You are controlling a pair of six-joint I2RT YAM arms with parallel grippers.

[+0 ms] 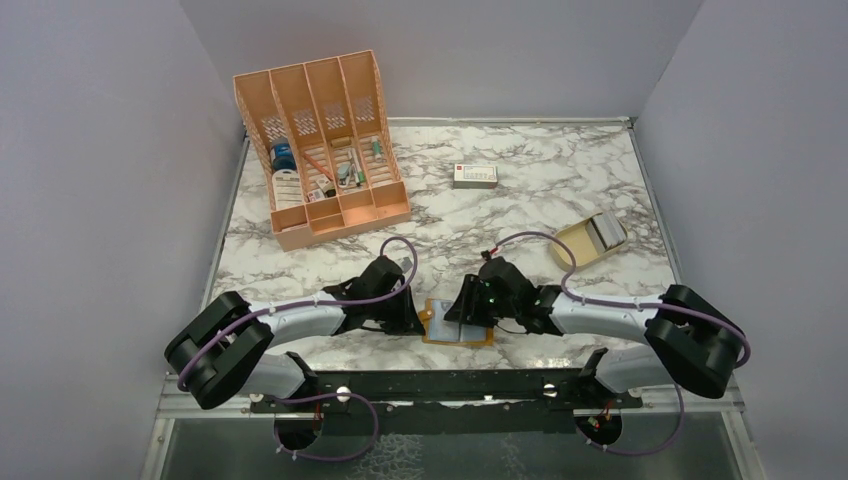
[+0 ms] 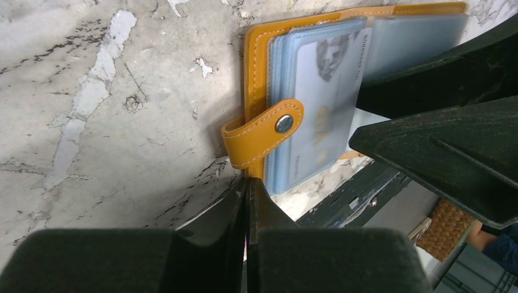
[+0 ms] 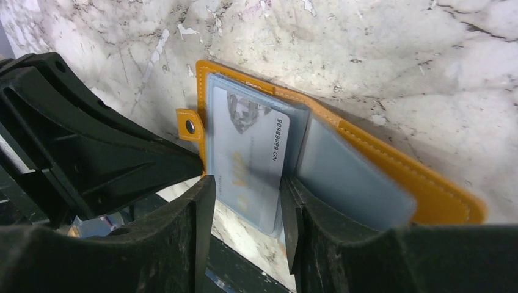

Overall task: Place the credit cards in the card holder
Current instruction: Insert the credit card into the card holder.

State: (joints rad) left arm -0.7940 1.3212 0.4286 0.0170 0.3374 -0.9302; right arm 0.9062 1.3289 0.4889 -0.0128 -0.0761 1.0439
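1. Mustard-orange card holder [image 3: 391, 177] is lying open on the marble counter [image 2: 91, 122], at its near edge, between the two hands.
2. Right hand [image 3: 246, 183] is closing on one silver credit card [image 3: 247, 146] at its long edges. The card is sitting partly inside a grey-blue pocket [image 3: 348, 177] of the holder.
3. Left hand [image 2: 247, 189] is clenched, its fingers pressed together with nothing showing between them. The tips are touching the holder's edge just beside the stud strap [image 2: 262, 137].
4. To do this step well, I think the right hand should be pushing the card straight along the pocket, flat and slowly, while the left hand is stopping the cover from sliding.
5. Counting: one holder, one card between the right fingers, two hands. More grey cards [image 1: 606, 232] are waiting in the tan dish [image 1: 572, 248], but they are too small to count.
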